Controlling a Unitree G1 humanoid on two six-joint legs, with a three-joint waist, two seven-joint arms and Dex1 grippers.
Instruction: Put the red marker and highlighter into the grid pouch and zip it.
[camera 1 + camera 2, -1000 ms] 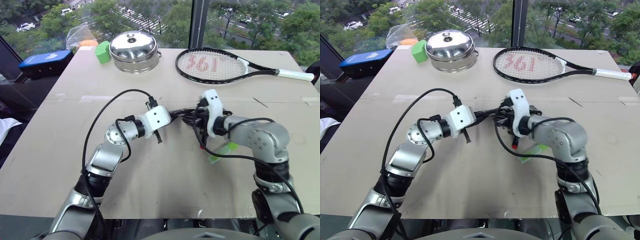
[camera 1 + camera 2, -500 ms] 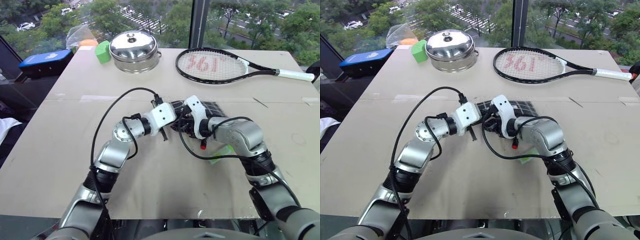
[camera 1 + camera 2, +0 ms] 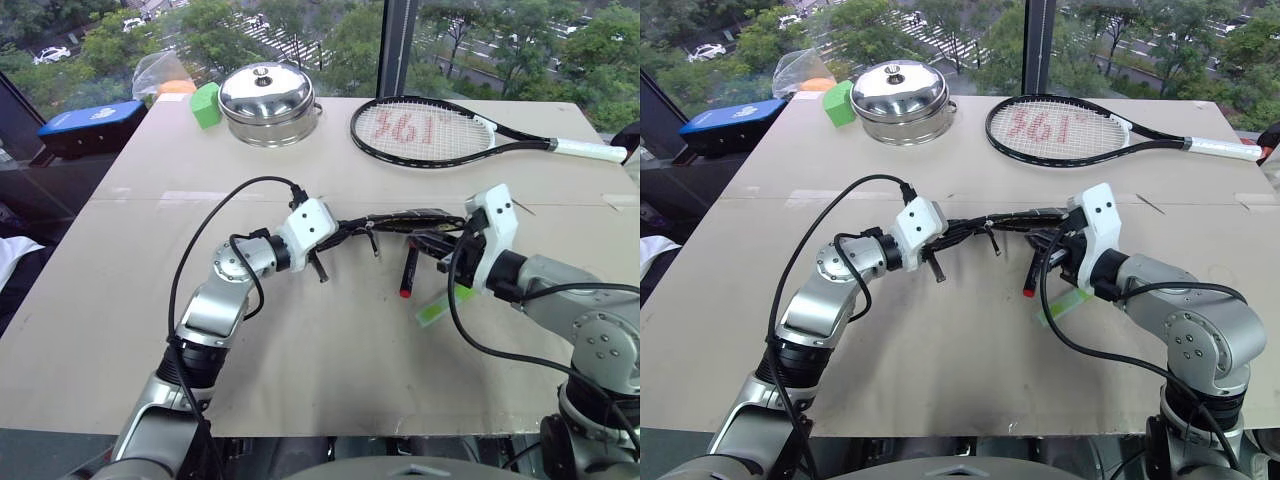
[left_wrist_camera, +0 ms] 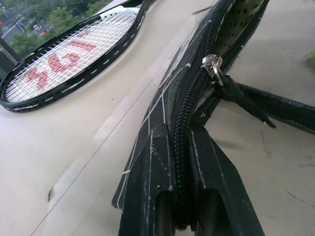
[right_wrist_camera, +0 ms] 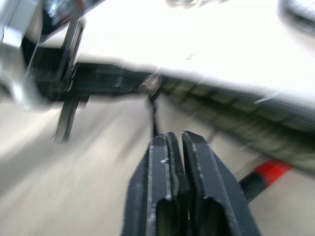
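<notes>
Holding the pouch mid-table

Gripping one end of the grid pouch (image 3: 400, 217), the left gripper (image 3: 345, 232) keeps it lifted mid-table. Beneath lie the red marker (image 3: 408, 272) and highlighter (image 3: 440, 305). The right gripper (image 5: 171, 147) is pinched together, empty.

grid pouch (image 4: 162, 162) matt cloth; pot (image 3: 268, 102) shiny metal

Steel lidded pot (image 3: 268, 103), green block (image 3: 205, 104) beside it — tennis racket (image 3: 440, 132) well apart.
</notes>
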